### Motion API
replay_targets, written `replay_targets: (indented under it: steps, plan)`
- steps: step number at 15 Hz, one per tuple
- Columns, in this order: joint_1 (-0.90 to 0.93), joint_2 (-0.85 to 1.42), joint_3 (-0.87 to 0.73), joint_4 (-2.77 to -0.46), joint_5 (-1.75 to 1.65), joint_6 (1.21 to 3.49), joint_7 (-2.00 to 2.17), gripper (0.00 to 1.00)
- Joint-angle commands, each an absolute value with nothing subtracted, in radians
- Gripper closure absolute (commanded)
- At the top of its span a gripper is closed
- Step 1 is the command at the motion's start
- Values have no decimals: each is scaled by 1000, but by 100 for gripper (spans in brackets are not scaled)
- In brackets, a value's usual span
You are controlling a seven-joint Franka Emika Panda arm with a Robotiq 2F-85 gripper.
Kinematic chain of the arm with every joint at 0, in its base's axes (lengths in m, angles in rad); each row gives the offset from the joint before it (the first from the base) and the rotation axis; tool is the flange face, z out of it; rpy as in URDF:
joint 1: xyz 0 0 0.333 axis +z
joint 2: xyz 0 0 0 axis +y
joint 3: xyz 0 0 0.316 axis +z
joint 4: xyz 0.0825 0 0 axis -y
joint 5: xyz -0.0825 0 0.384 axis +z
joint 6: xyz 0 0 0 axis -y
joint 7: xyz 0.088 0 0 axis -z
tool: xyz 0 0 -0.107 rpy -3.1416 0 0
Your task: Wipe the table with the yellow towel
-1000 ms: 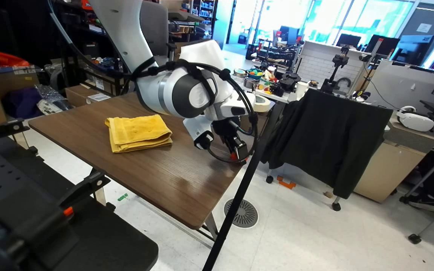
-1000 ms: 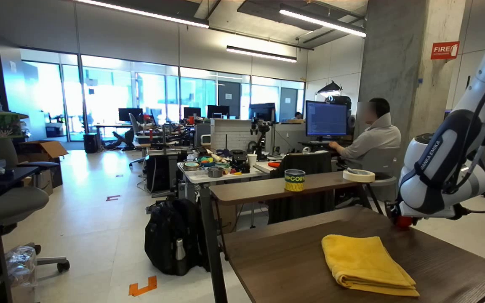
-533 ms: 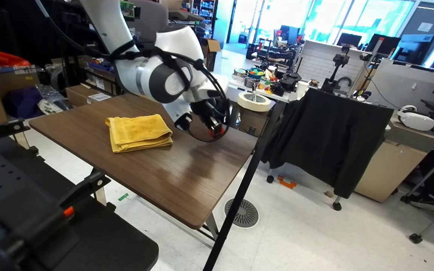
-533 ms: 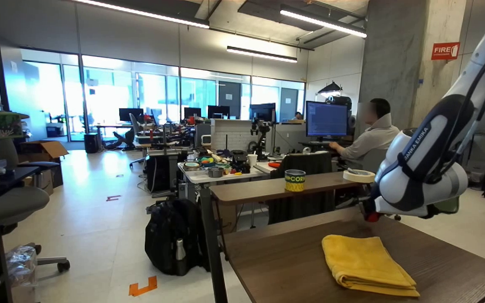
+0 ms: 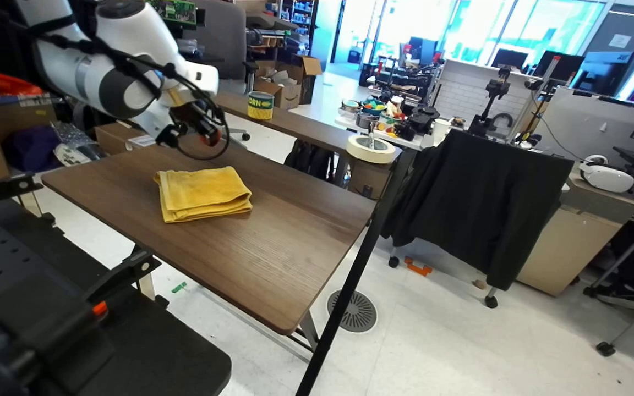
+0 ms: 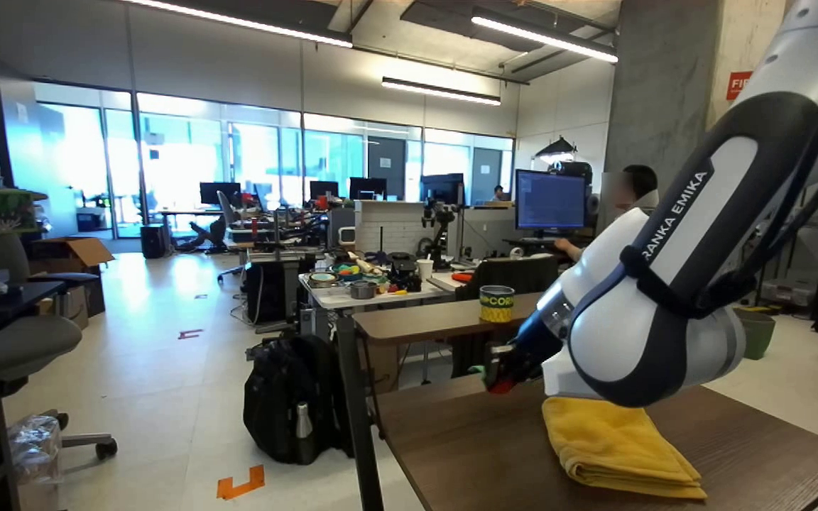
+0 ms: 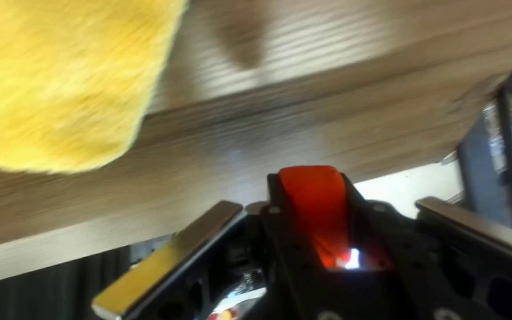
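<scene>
- Table (image 5: 281,245) lies open from yellow towel (image 5: 204,195) to near rounded corner
- Arm (image 6: 657,333) and gripper (image 7: 311,178) block the air by the narrow shelf (image 6: 409,321)
- Can (image 6: 497,304) and tape roll (image 5: 371,155) on that shelf
- Black post (image 5: 352,280) beside one table end

Letters reading "RANKA EMIKA" run along the jointed white and dark-grey robot arm (image 6: 700,234), above the black two-fingered gripper (image 6: 498,376). Beyond the gripper, an upright yellow and dark-green cylindrical can (image 6: 497,304) shows "COR" in an exterior view; the same can (image 5: 260,105) shows "ORN" in an exterior view. Well above the gripper, a flat red sign (image 6: 738,85) bears a white "FI", its remainder hidden by the arm. Lines on a black-framed flat monitor (image 6: 551,199) far behind the gripper are too small to read.
</scene>
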State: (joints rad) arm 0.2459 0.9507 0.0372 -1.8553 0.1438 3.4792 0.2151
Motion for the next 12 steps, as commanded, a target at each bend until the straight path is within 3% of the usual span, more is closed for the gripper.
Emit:
replay_targets:
  steps: [1, 7, 12]
  plan:
    - [316, 937, 135, -1932, 112, 3547, 149, 93]
    - [340, 961, 248, -1937, -11, 3517, 74, 93]
    - [367, 905, 186, -1985, -25, 3516, 17, 93]
